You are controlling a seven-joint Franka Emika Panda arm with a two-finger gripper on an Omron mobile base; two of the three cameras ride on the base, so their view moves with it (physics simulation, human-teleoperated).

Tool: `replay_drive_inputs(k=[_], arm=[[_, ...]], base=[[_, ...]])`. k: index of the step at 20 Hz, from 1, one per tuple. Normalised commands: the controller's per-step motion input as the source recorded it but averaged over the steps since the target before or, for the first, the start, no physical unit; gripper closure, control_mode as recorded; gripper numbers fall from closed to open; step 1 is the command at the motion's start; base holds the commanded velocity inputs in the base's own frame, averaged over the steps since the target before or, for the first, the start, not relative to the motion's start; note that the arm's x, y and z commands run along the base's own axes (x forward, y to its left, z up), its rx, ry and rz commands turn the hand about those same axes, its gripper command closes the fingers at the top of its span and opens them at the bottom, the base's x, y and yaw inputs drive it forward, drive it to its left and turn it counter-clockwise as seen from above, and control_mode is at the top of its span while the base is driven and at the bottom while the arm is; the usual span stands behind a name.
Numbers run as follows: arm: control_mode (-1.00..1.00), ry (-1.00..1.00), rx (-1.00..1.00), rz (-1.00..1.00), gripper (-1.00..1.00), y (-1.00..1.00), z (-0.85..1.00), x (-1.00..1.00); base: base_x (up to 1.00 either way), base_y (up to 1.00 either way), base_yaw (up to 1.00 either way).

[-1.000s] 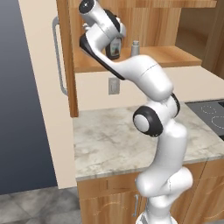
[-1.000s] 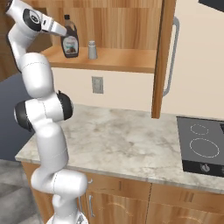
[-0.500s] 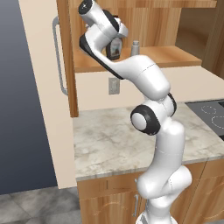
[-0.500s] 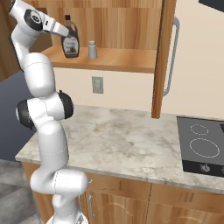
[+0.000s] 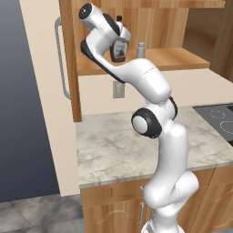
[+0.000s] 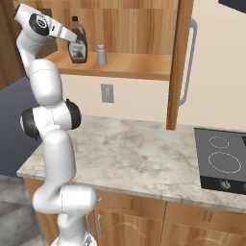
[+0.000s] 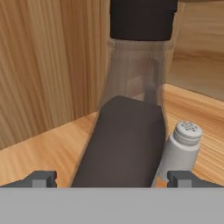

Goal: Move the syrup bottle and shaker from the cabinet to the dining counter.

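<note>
To take the bottle [image 7: 131, 131] well, the gripper [image 7: 112, 178] should come straight forward, keeping its right finger [image 7: 181, 178] off the shaker [image 7: 181, 151], which stands just right of the bottle on the cabinet [image 6: 139, 65] shelf. The jaws are wide open, one tip on each side of the bottle; contact cannot be told, and nothing is held.

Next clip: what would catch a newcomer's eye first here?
The white arm reaching high into the open cabinet, its hand right up against the syrup bottle on the shelf. In the hand view the bottle sits between the two fingertips, with the small grey shaker standing just beside it. Below lies a marble worktop with a black cooktop at its right.
</note>
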Motion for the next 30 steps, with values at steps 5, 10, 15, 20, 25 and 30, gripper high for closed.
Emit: replay_drive_inputs(k=[5,10,15,20,25,30], arm=[[-1.00,0.00,0.00,-0.07,1.00,0.00,-0.01,0.05],[-1.00,0.00,0.00,-0.09,1.00,-0.08,0.00,-0.05],[-1.00,-0.08,0.00,-0.01,1.00,-0.26,0.00,-0.66],[-1.00,-0.11,0.00,0.00,1.00,-0.01,-0.15,-0.91],[-1.00,-0.19,0.00,0.00,1.00,-0.07,-0.12,-1.00],[-1.00,-0.19,0.00,0.07,1.00,-0.30,0.00,-1.00]], base=[[0.00,0.00,0.00],[0.00,0.00,0.00],[0.00,0.00,0.00],[0.00,0.00,0.00],[0.00,0.00,0.00],[0.00,0.00,0.00]])
